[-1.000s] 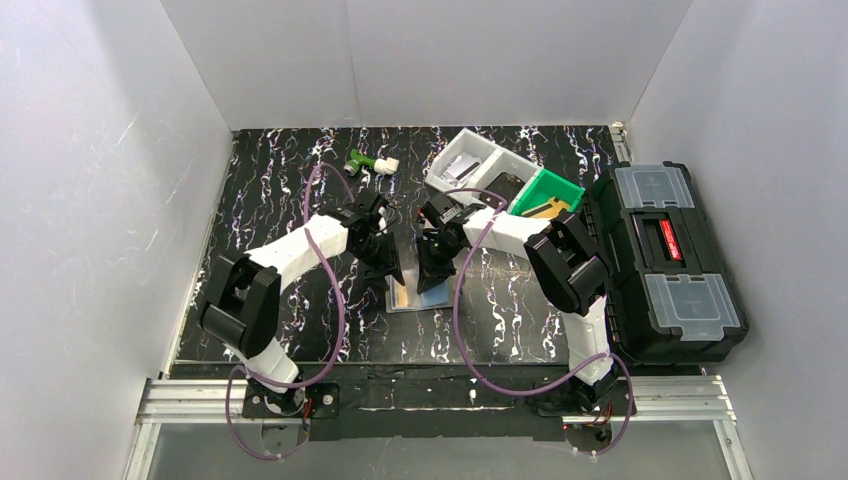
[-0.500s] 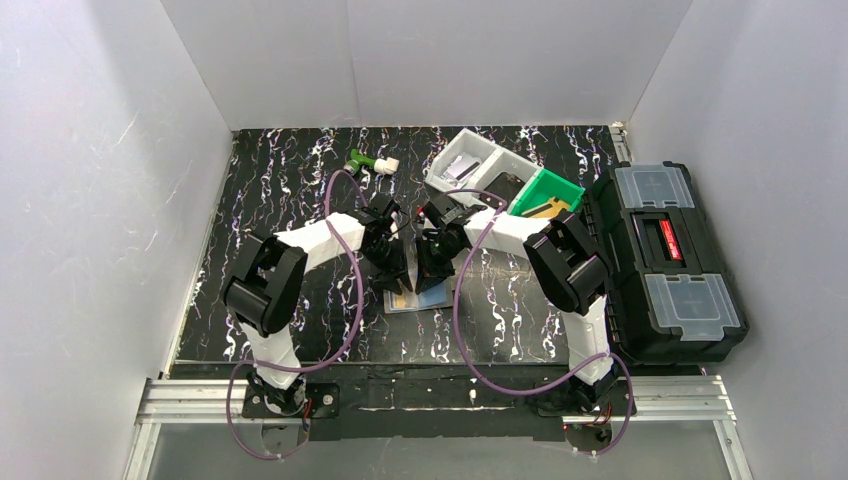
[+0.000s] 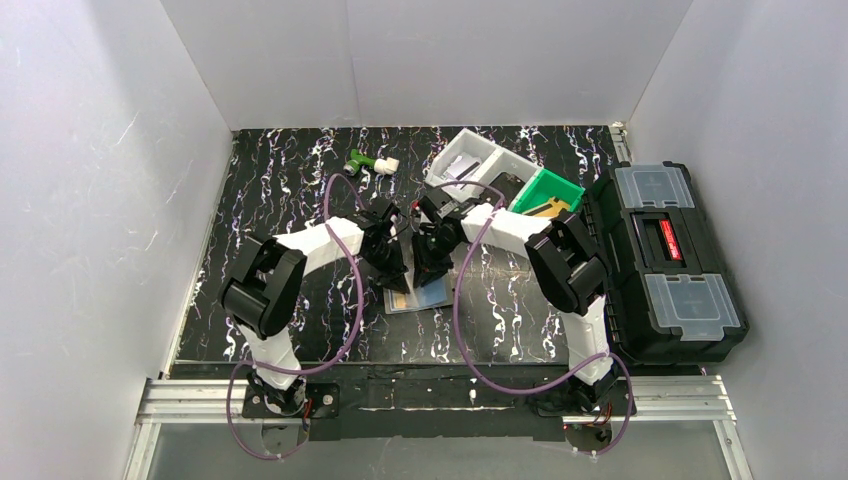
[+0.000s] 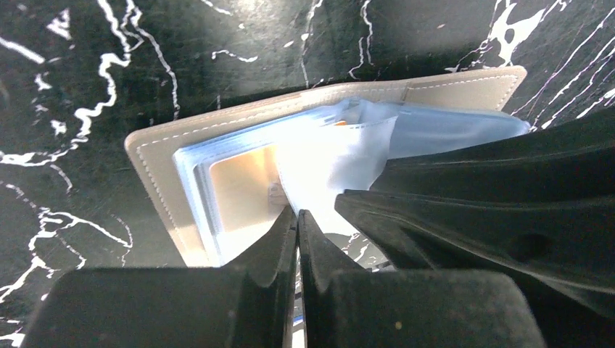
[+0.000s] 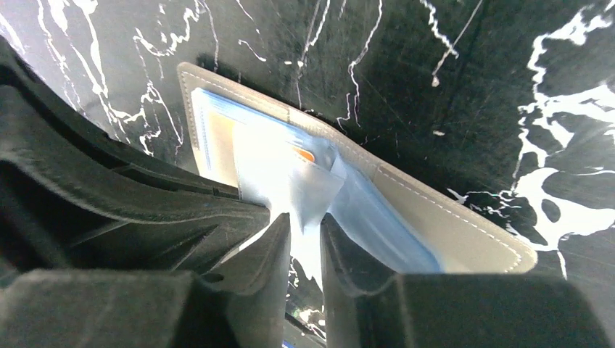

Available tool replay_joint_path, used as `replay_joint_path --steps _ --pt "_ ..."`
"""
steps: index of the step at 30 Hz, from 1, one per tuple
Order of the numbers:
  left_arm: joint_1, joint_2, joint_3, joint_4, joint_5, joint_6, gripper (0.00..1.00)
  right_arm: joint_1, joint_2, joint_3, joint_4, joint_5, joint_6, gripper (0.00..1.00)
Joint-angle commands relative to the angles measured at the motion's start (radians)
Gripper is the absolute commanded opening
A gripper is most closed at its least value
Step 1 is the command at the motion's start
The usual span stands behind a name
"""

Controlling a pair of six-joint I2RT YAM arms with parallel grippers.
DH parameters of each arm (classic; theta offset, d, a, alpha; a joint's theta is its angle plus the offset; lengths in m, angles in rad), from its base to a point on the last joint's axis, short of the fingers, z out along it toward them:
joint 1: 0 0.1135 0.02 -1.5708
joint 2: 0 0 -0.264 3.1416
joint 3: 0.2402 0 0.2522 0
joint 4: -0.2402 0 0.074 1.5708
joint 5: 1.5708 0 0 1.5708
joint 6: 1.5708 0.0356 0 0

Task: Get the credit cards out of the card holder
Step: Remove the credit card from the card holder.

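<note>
The left pincer (image 4: 296, 220) has its fingers pressed flat together, tips at the near edge of the card holder's (image 4: 165, 190) clear sleeves (image 4: 442, 127). Whether a leaf is caught between them cannot be told. Just beside it, the right pincer (image 5: 305, 223) has its fingers a little apart, with a raised sleeve leaf running down into the gap. The card holder lies open and flat on the black marbled table (image 4: 72, 65), directly ahead of both pincers, which meet over its middle. A card (image 4: 243, 190) with a tan face sits inside the sleeves at one end, not drawn out.
</note>
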Motion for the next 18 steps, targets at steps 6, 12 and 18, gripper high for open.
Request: replay_joint_path --steps 6,12,18 --pt "-0.003 -0.110 -0.005 -0.039 -0.039 -0.021 0.00 -0.015 -0.079 0.106 -0.128 0.098 -0.024 0.37" --pt "-0.012 -0.119 0.021 -0.025 0.003 0.004 0.03 -0.034 -0.148 0.103 -0.183 0.167 -0.013 0.41" --pt "-0.039 -0.097 0.056 -0.013 0.020 0.005 0.17 -0.065 -0.233 0.077 -0.212 0.229 0.001 0.50"
